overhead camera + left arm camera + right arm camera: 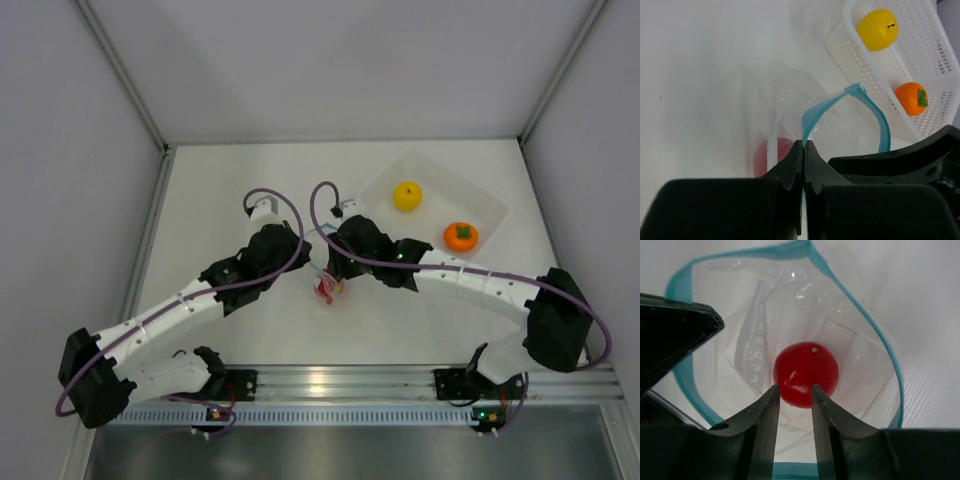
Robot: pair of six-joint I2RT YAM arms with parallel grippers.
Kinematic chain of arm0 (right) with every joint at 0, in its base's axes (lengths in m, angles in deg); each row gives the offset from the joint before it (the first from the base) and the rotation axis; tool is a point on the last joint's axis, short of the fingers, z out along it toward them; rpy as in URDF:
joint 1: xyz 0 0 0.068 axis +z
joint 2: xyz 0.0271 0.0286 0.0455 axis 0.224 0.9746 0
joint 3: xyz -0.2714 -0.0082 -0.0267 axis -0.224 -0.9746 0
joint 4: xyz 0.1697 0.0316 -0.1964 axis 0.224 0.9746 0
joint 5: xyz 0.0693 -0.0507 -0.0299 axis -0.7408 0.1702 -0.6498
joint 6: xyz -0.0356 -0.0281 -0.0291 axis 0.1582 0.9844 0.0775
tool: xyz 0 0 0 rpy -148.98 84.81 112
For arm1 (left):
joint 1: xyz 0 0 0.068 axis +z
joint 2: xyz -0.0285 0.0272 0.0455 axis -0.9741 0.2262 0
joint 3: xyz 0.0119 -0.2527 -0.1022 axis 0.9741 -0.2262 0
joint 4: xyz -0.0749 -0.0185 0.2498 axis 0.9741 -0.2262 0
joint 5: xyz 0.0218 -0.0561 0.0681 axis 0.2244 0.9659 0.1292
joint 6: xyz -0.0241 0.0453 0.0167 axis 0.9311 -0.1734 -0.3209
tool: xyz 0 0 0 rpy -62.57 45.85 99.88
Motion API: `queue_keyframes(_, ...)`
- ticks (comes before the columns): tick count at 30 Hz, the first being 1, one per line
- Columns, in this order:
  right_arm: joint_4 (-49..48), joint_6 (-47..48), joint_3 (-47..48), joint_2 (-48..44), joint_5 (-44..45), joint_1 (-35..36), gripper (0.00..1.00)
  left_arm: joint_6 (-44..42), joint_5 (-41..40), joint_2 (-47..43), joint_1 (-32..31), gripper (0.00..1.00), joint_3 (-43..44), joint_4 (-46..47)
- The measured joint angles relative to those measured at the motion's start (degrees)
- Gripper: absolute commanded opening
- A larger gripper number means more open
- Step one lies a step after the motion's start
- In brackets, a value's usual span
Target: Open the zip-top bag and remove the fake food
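Note:
The zip-top bag (pixel 322 280) lies at mid table with its mouth pulled open; its light blue zip strip (pixel 816 112) arches up. My left gripper (pixel 804 145) is shut on one side of that strip. The red fruit (pixel 807 369) sits inside the bag, also seen blurred through the plastic in the left wrist view (pixel 760 156). My right gripper (pixel 795 388) is open, its tips inside the bag's mouth (pixel 889 364), still some way above the red fruit and not touching it. The yellow fruit (pixel 407 195) and the orange fruit (pixel 460 237) lie in the white tray.
The white perforated tray (pixel 489 203) stands at the back right, close to the bag, with its rim near my left gripper (pixel 840 56). White walls close the table at the back and sides. A metal rail runs along the near edge.

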Motion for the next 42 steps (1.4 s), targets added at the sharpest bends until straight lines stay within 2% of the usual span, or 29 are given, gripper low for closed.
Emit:
queue_keyframes(5, -1.57, -2.08, -3.80, 1.49, 2.69, 2.43, 0.37, 1.07, -0.07, 0.00, -0.02, 0.00, -0.76, -0.02)
queue_keyframes(11, -4.44, -4.09, -5.33, 3.37, 4.33, 4.92, 0.46, 2.38, -0.04, 0.00, 0.00, 0.00, -2.80, 0.11)
queue_keyframes(18, -7.17, -6.21, -5.33, 7.19, 5.25, 6.10, 0.49, 4.07, 0.02, -0.39, 0.04, 0.00, -5.53, 0.24)
queue_keyframes(25, -8.57, -7.06, -3.41, 10.67, 6.84, 6.10, 0.51, 4.70, 0.28, -2.08, 0.04, 0.00, -7.10, 0.33)
queue_keyframes(37, -9.16, -6.88, 1.88, 16.59, 7.91, 6.10, 0.64, 5.31, -1.33, -3.28, 0.81, 0.00, -10.43, 0.22)
queue_keyframes(42, -9.55, -6.91, 2.71, 18.45, 7.93, 6.10, 0.73, 5.14, -2.73, -3.72, 1.05, 0.00, -11.43, -0.66)
